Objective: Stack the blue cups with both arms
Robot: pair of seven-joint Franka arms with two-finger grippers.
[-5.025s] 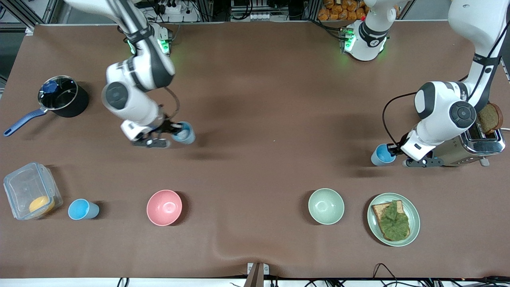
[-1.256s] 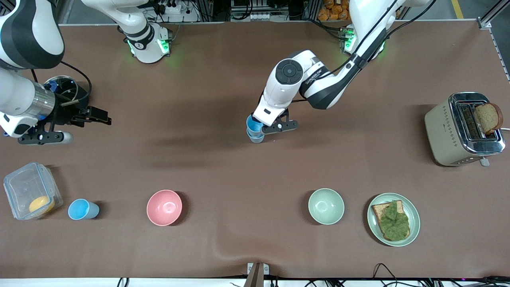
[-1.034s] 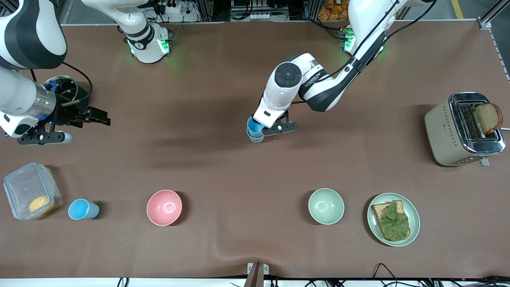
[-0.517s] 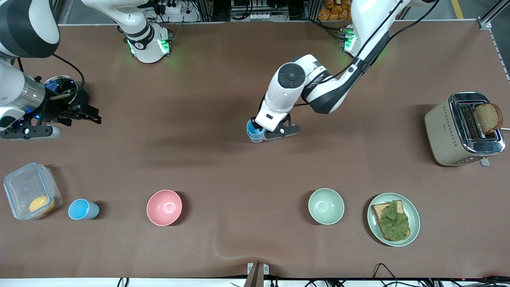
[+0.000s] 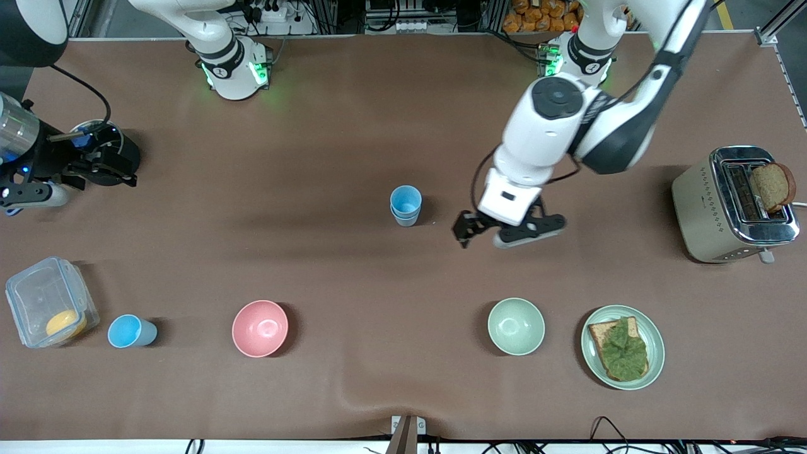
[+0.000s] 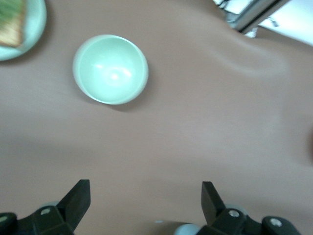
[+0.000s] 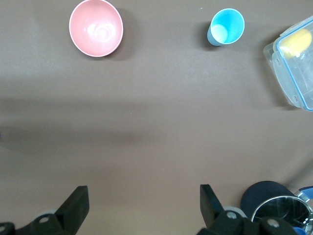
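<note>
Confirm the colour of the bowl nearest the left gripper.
Pale green. The bowl shows best in the left wrist view, below the open left gripper.

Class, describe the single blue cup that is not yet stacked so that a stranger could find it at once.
Start at the clear plastic lidded box at the right arm's end of the brown table. Beside it, toward the pink round bowl, stands the small light-blue plastic tumbler. Unlike the nested pair of blue cups mid-table, it stands alone.

Open table (image 5: 353,132) surrounds the stacked cups (image 5: 405,205); left hand (image 5: 474,228) hangs just beside them.
</note>
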